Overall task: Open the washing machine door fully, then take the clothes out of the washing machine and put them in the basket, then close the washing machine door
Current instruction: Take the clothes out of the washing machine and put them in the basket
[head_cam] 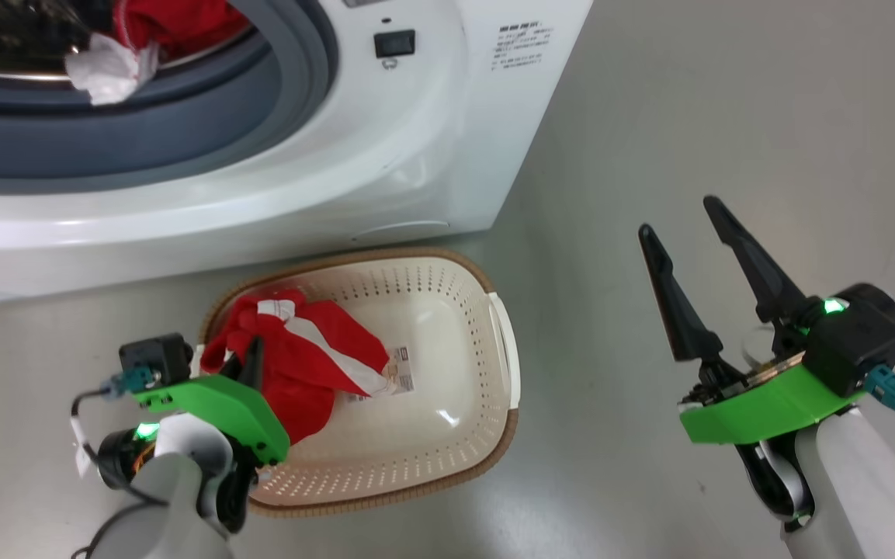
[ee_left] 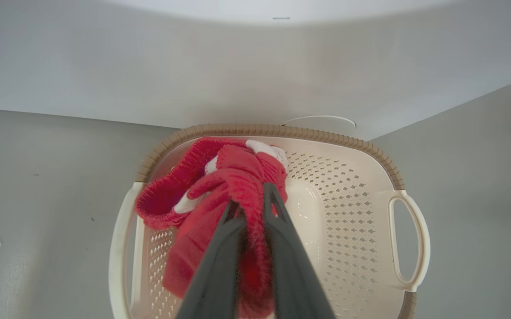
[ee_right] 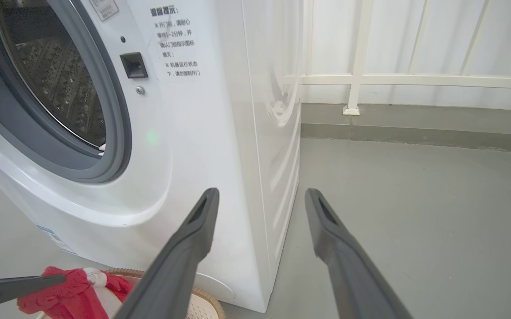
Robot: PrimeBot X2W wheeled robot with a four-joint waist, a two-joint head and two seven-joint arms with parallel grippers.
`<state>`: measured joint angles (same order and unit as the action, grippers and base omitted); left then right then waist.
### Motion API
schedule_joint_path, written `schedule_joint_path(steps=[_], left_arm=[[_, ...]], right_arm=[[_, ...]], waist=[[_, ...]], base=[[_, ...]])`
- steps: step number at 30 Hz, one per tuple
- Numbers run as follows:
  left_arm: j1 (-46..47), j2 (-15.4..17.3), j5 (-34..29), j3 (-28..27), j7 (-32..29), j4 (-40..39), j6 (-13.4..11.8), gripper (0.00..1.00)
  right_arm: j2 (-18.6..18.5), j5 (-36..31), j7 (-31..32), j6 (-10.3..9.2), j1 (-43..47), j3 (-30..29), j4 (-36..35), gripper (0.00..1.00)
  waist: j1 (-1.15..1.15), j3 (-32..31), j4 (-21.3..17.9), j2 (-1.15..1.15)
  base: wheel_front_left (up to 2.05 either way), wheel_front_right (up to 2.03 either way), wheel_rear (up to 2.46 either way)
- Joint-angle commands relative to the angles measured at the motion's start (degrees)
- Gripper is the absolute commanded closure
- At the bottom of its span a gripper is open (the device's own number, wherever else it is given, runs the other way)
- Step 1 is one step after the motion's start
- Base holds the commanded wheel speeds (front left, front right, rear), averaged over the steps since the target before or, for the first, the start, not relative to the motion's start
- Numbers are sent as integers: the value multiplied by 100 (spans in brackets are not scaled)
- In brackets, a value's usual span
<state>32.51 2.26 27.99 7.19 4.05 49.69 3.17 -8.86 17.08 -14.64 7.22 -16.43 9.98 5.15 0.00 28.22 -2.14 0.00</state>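
Left wrist view: left tool clamped on red garment, garment hanging into basket on floor beside washing machine. Right tool spread wide, empty. Step: depositing garment. Next, likely: let go, then reach drum for more clothes.

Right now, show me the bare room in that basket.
Free: the right half of the basket, between the red garment and the white handle. Crowded: its left half, where the left gripper grips that garment. The floor right of the basket is bare.

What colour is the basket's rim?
Basket rim: brown, woven-look; best in left wrist view.
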Motion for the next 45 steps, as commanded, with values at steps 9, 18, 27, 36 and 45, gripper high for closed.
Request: schedule_joint_path(steps=[9,18,27,36,45], left_arm=[[814,66,570,37,-593,1358,279,100],[1364,63,1003,200,-610,2022,268,100],[1553,63,1076,252,-554,2300,175,47],[1367,62,1264,377,-213,2338,311,0],[1028,62,1311,695,625,2131,415,0]], right_arm=[[19,-39,-36,26,-312,203,-172,0],[58,-29,-36,26,-549,279,-207,0],[108,-39,-36,26,-638,311,-153,0],[122,-68,-36,26,-582,258,58,0],[170,-283,-36,26,-371,-52,292,0]], waist=[[0,572,-125,0],[0,1011,-346,0],[0,1162,-465,0],[0,793,-373,0],[0,141,-200,0]], base=[[0,0,0],[0,0,0],[0,0,0],[0,0,0],[0,0,0]])
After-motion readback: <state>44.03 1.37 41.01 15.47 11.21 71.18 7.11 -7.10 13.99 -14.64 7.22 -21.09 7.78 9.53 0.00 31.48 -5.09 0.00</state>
